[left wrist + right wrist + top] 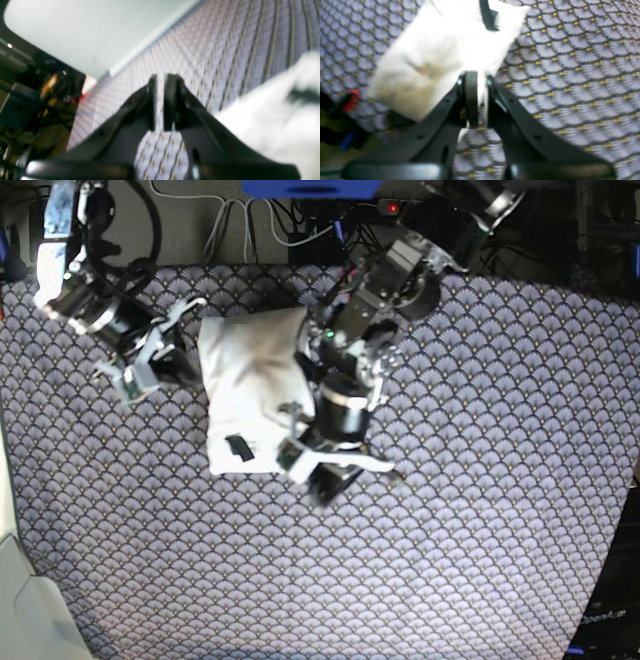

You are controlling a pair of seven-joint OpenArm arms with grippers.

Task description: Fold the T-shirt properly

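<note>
I see a purple scallop-patterned cloth [480, 480] with yellow dots covering the whole table; on it, at about eleven o'clock from the centre of the base view, lies the shirt [250, 395], already folded into a compact white rectangle with its plain side up, so I judge the fold nearly done. My left arm [370, 310] reaches in from one o'clock and hangs over the shirt's right edge; its left gripper [160, 100] is closed on nothing, only the patterned cloth showing in the narrow slit between its jaws. My right gripper [477, 98] sits at nine o'clock of the shirt, just beside its left edge, jaws drawn together, with white showing in the slit; I cannot tell whether any fabric is caught. A small black tag [238, 447] lies near the shirt's lower edge; no lettering is readable anywhere.
</note>
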